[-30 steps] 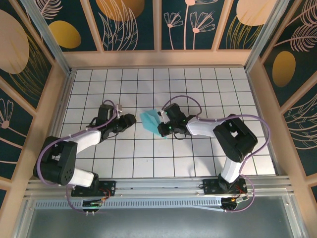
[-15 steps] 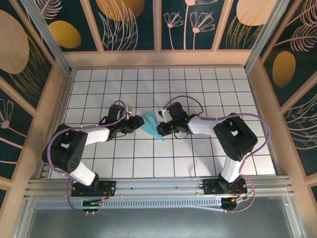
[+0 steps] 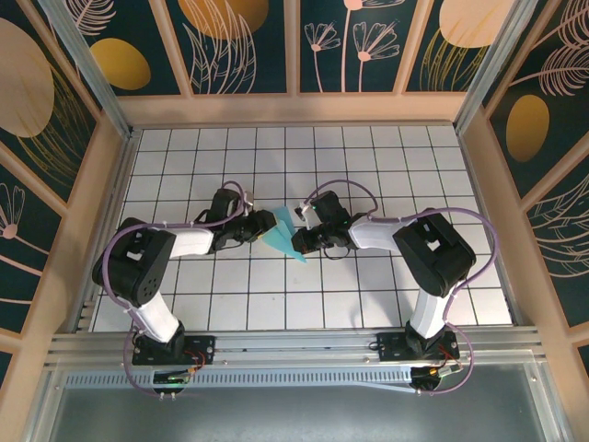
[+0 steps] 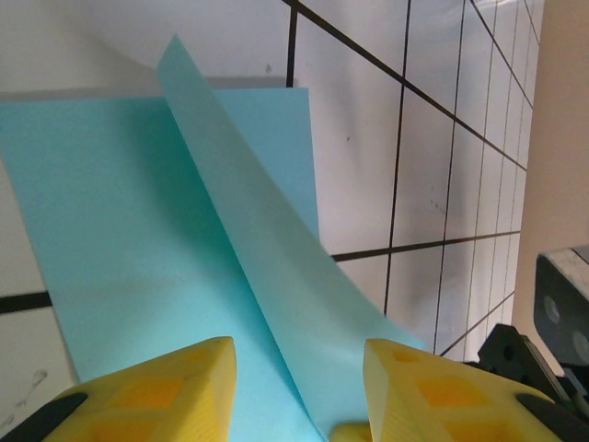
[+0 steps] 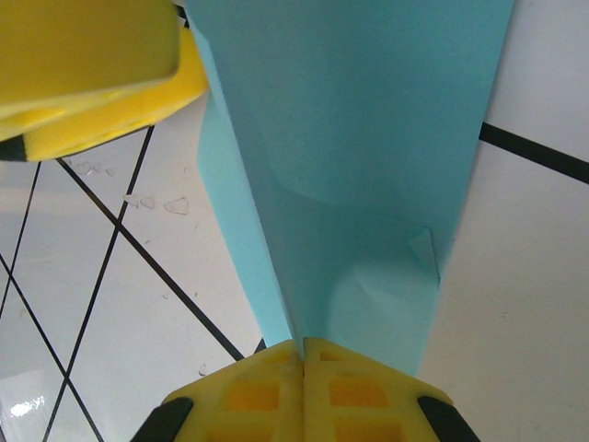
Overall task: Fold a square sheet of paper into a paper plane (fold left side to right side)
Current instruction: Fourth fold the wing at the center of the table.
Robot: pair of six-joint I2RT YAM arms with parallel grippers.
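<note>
The blue sheet (image 4: 138, 239) is recorded as thin, smooth, matt paper. The fingers (image 5: 248, 396) appear of matt yellow plastic. The white tiled table (image 5: 138, 368) is found glossy.

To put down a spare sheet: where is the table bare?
Bare: tile rows along the back wall; tiles between the arm bases; the strip by the right wall. Crowded: mid-table, where left gripper and right gripper meet at the blue paper.

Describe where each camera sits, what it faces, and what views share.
Top external: above and behind the bases, looking down on the table; both arms show.
Left wrist: looks over the open left gripper onto the blue paper.
Right wrist: looks past the right gripper, shut on that paper.
Shared: the blue paper, in all three.
</note>
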